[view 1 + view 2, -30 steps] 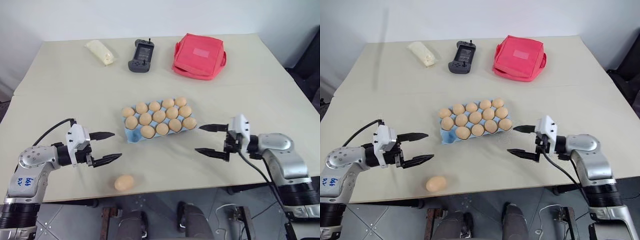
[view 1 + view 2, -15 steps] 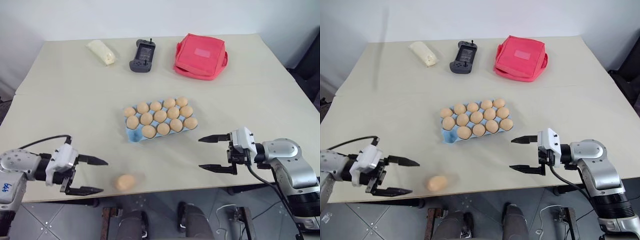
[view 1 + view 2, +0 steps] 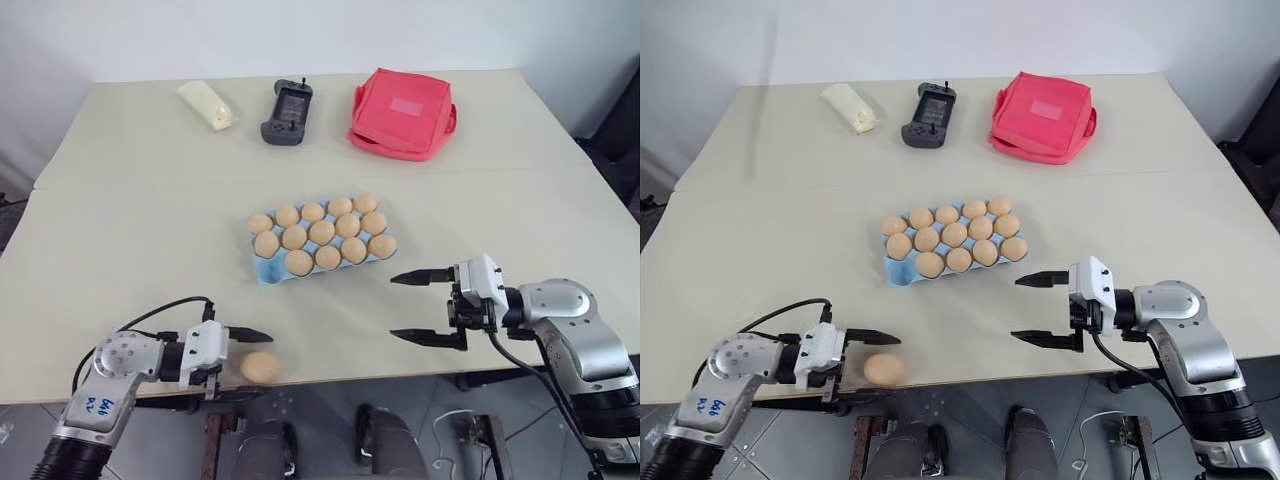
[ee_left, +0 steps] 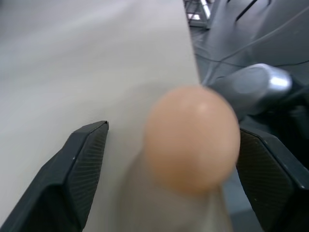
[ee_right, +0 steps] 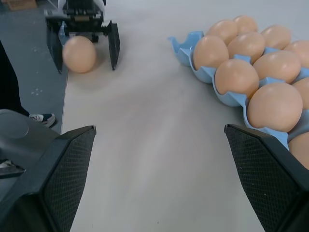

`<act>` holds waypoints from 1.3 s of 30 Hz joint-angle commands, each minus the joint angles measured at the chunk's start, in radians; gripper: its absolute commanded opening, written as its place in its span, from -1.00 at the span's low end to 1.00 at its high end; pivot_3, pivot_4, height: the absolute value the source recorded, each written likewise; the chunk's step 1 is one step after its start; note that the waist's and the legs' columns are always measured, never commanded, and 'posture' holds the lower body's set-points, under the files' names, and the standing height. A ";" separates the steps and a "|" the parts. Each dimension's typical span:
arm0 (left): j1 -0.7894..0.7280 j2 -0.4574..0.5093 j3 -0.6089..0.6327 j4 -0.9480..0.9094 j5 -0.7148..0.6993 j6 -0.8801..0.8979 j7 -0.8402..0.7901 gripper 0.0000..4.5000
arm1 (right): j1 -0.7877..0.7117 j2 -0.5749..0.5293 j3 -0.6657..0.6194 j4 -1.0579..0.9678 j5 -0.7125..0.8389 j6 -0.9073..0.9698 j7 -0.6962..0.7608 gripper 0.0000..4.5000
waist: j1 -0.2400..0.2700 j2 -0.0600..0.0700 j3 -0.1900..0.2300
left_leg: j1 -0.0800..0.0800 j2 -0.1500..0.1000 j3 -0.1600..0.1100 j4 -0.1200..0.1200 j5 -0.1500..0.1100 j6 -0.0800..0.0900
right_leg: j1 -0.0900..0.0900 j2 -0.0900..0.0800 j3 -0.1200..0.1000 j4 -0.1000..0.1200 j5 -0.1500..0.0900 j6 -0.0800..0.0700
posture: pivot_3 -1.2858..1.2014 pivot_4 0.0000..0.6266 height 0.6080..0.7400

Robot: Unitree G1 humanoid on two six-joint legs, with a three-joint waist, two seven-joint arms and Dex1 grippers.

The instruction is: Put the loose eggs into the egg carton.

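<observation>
One loose egg [image 3: 260,367], smooth and tan, lies near the table's front edge at the left. My left gripper [image 3: 255,365] is open with a finger on each side of it; the left wrist view shows the egg [image 4: 193,137] close up, with a gap to one finger [image 4: 82,159]. The light blue egg carton [image 3: 265,272] sits mid-table with several eggs in its cups and an empty cup at its front left corner. My right gripper [image 3: 393,307] hangs open and empty to the right of the carton, pointing left.
At the back of the table lie a pale yellow packet [image 3: 208,104], a black handheld controller [image 3: 284,111] and a red fabric pouch [image 3: 402,112]. The front table edge runs right beside the loose egg.
My left gripper has dropped and swung right, from left of the egg to straddling it, and its fingers are about as wide open as before. The right gripper has drawn back slightly.
</observation>
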 commanded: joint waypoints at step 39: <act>-0.277 0.120 0.257 0.182 -0.143 0.121 0.104 0.50 | 0.015 0.033 -0.006 -0.065 0.027 0.055 -0.140 1.00 | -0.002 -0.001 0.000 | -0.001 0.003 0.010 0.000 0.001 0.004 | 0.000 0.002 -0.001 -0.009 0.010 0.003 | 0.03 -0.52 1.00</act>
